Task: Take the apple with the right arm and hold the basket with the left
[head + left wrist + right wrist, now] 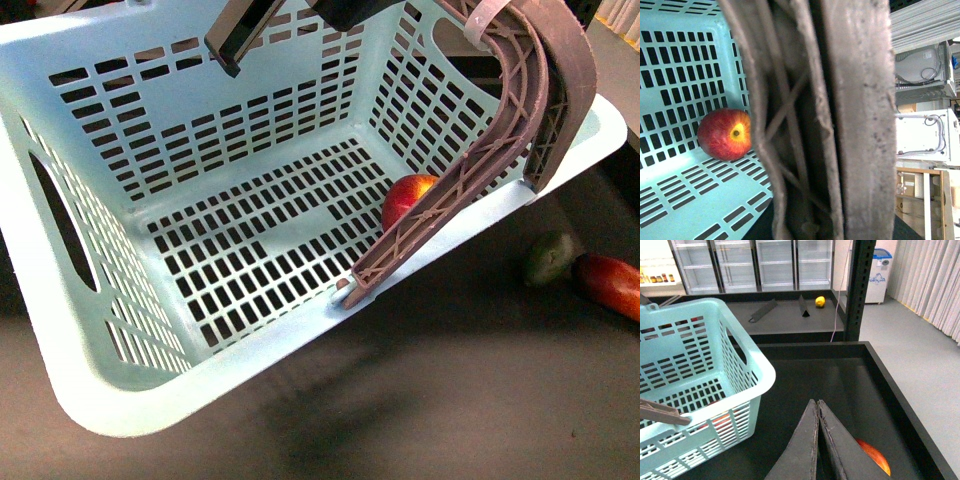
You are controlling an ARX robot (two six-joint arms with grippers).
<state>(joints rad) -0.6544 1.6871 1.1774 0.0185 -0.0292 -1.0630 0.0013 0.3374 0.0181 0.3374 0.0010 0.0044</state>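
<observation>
Tilting well off level over the worktop [450,400], the basket [150,405] has its brown handle [520,110] raised. The handle fills the left wrist view, so the load is probably carried there. Left gripper [242,38] shows only as one dark finger at the frame top, so whether it is apart or together cannot be told. Right gripper [817,404]: fingers pressed together, empty, over the worktop beside the basket. Apple [405,198] lies inside the basket, on its floor in the corner by the handle's foot, judged the low point of the tilt. Skin glossy red, faintly streaked, with a yellow patch around the stem dimple.
</observation>
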